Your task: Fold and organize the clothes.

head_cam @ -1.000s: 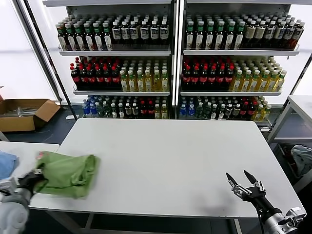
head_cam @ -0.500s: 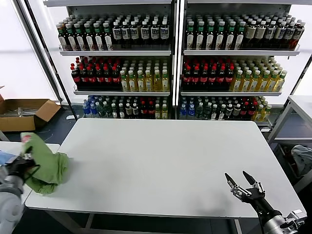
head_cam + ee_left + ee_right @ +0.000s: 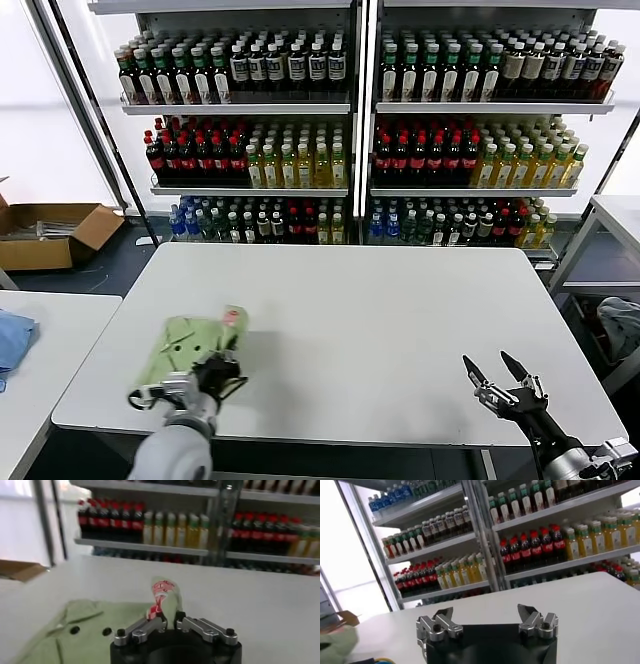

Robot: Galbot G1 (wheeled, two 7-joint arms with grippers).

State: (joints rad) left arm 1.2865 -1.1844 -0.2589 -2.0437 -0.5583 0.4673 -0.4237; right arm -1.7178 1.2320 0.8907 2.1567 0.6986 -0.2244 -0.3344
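Here we have the light green polo shirt (image 3: 190, 345) folded and carried over the white table (image 3: 400, 320), near its front-left corner, with the collar and small dark buttons facing up and the red-and-white print poking up at the far edge. Our left gripper (image 3: 218, 370) sits at the shirt's near edge, its jaws clenched on a pinch of the fabric; the left wrist view shows the cloth rising from between the closed fingers (image 3: 150, 625). Our right gripper (image 3: 497, 377) hangs over the front-right part of the table, well apart from the shirt, jaws spread wide and holding nothing.

We judge this to be the putting-down step: the shirt is already folded and is being moved over the table. Next we probably need to set the shirt down and let go.

Much is hard to read. The sleeves and hem are tucked away in the folds, and our own left arm covers the shirt's near edge. A blue cloth (image 3: 14, 338) on the side table at the left is cut off by the frame
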